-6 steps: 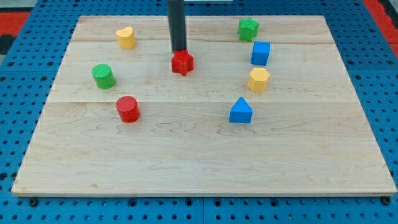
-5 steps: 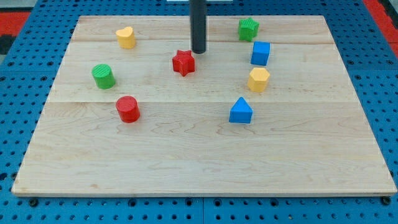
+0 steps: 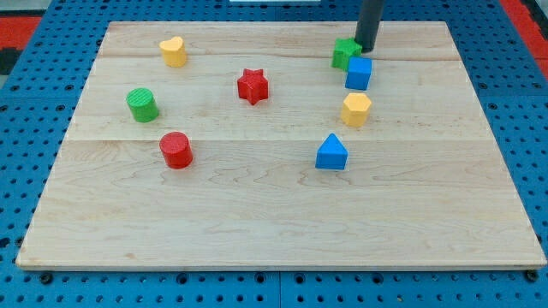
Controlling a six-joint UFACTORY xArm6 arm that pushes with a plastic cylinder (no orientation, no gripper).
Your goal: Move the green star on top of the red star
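Observation:
The green star sits near the view's top right, touching or nearly touching the blue cube just below and right of it. The red star lies in the upper middle of the board, well to the left of the green star. My tip is at the green star's right edge, close against it, just above the blue cube. The rod rises out of the view's top.
A yellow heart sits at the upper left, a green cylinder and a red cylinder at the left. A yellow hexagon and a blue triangle lie below the blue cube. The wooden board rests on blue pegboard.
My tip has moved right from beside the red star to the green star's right side. The green star has shifted slightly down toward the blue cube. The red star moved slightly.

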